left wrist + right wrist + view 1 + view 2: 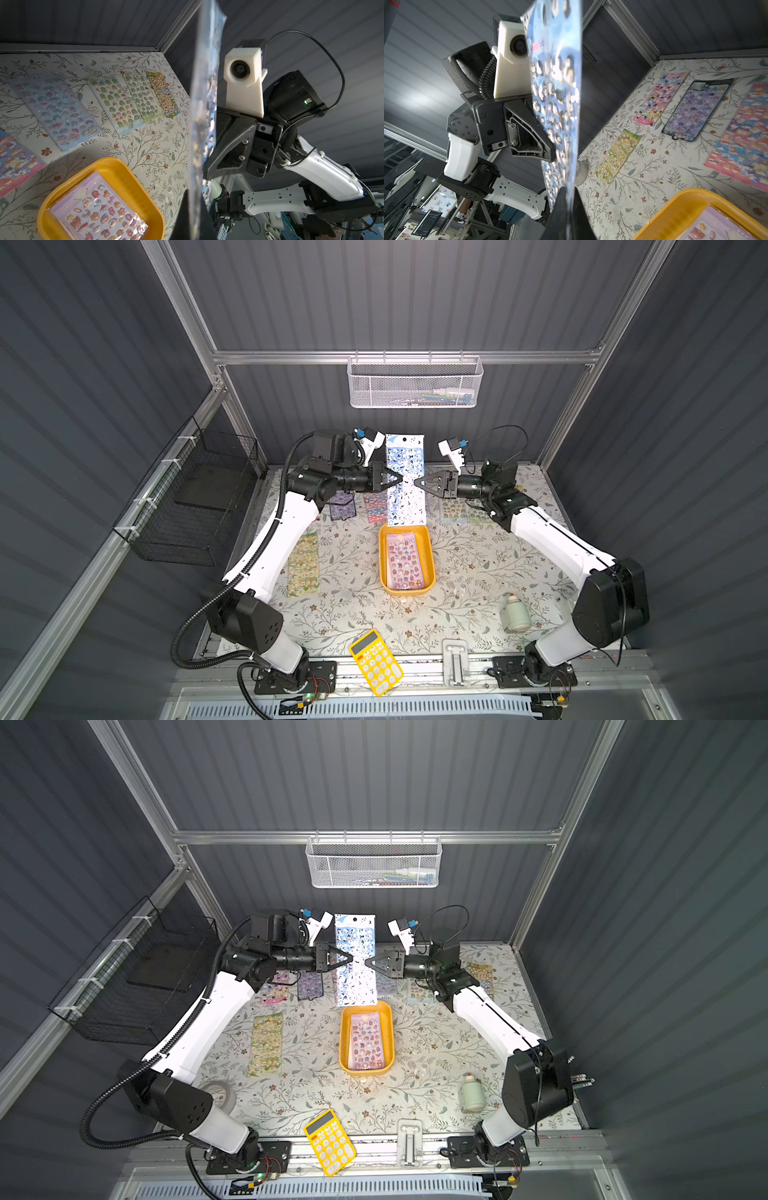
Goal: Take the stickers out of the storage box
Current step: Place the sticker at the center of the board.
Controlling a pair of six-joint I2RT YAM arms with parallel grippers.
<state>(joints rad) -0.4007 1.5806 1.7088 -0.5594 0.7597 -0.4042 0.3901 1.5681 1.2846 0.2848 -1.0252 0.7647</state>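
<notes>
– Fingers on the left gripper [401,480] are clamped tight on one long edge of the blue penguin sheet [405,464]. The right gripper [415,482] looks pinched on the opposite edge, so both have it at once. Mid-air handover, lol.

– Yep. That sheet stands upright above the table [469,572], lower edge hanging over the far rim of the storage box [431,556]. One pink sheet [404,560] lies flat in the box, so the job looks mostly done, not finished.

– Next move then: one side lets go clean, the other carries it off and lays it flat. It's thin and glossy, so it'll probably flop once only one edge is held.

– Room-wise, near to far:
- The yellow calculator [376,662] straddles the near edge.
- The pale green bottle [515,612] sits by the right arm's base.
- Then there's bare table on both sides of the box, with the green-yellow sheet [304,564] well to its left.
- The far row is packed: purple sheet [343,506], a red-pink one [375,506], a green one [451,510], and the back wall just behind.

Best bet is probably the bare patch right of the box.
</notes>
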